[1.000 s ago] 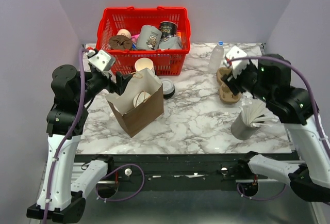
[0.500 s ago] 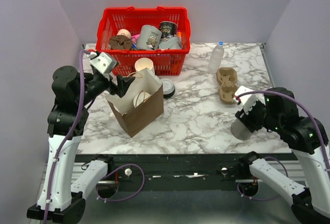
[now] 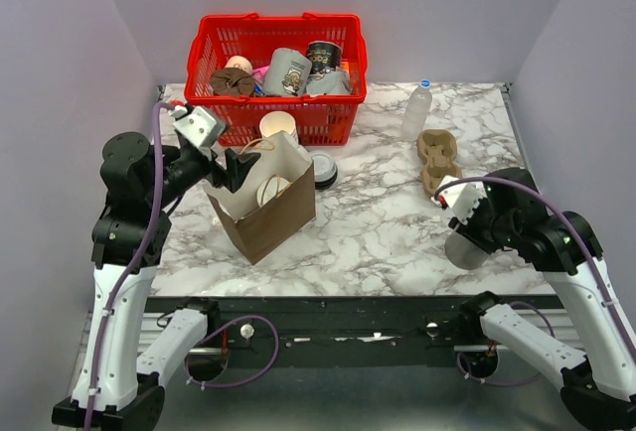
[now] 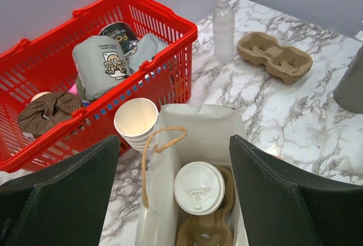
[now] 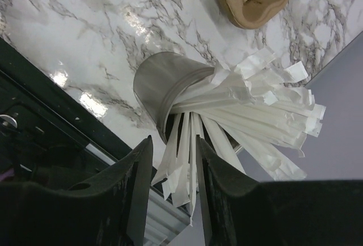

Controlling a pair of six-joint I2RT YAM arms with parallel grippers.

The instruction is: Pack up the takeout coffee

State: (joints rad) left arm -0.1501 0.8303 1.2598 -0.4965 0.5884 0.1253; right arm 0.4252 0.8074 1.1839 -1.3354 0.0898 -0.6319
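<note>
Your right gripper (image 5: 169,164) stood half-spread astride a few wrapped straws (image 5: 249,110), their length running along the fingers; whether it gripped, you couldn't tell. The overhead view hid that. Your left gripper (image 4: 174,142), spread wide and empty, was nearer the takeout coffee (image 4: 198,188): lidded, upright in the paper bag (image 4: 198,120), below and between its fingers, in a cardboard carrier (image 4: 212,232).

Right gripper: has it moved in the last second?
Yes. The right gripper left the cardboard cup carrier for the near edge of the table, now over the grey holder of wrapped straws.
</note>
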